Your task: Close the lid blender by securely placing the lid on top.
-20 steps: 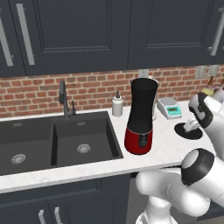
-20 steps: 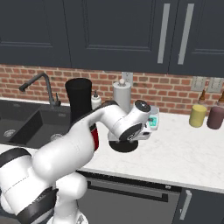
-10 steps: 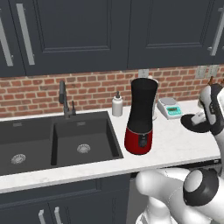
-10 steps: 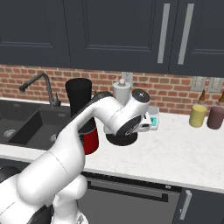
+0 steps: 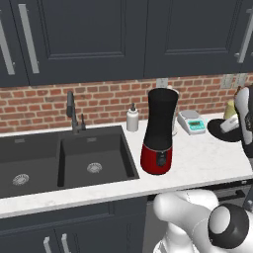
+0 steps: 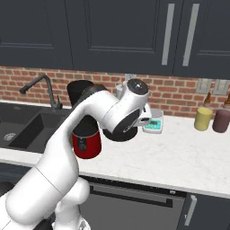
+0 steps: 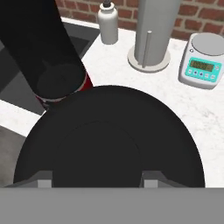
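Where tool (image 7: 92, 183) grips, flat round matte lid (image 7: 109, 135) hangs.

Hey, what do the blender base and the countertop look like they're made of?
The blender base looks like glossy red plastic: smooth, rounded, with soft highlights. Its jar is matte black, material unclear. The countertop looks like polished white marble or stone, going by its faint grey veining.

black lid (image 7: 109, 144), red-based black blender (image 5: 158, 132)
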You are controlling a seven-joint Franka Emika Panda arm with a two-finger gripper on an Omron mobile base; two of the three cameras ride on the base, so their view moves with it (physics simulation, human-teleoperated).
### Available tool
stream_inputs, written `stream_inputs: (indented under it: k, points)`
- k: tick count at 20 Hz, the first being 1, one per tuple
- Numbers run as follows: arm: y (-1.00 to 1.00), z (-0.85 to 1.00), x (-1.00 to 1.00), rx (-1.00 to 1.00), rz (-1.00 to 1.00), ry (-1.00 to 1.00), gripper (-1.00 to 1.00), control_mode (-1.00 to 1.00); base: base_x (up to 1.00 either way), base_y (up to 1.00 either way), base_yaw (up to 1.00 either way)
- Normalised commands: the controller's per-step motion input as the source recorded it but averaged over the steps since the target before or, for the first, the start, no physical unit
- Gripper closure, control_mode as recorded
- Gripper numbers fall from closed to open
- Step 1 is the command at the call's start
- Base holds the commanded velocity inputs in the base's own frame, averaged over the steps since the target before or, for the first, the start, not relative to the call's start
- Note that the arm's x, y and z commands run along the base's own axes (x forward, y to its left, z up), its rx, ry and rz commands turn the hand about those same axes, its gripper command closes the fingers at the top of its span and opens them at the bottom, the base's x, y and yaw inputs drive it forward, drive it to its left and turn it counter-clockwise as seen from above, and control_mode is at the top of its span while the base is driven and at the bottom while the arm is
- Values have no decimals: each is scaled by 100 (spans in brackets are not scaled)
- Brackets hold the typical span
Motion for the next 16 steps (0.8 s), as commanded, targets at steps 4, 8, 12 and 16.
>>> stream_inputs:
  k: [4, 8, 12, 16]
  points:
    - [26, 52, -4, 0, 0, 0, 100, -100, 0, 0, 0]
    - [28, 46, -1, 0, 0, 0, 100, -100, 0, 0, 0]
    - [25, 41, 0, 0, 0, 0, 100, -100, 0, 0, 0]
    - [20, 39, 0, 0, 0, 0, 100, -100, 0, 0, 0]
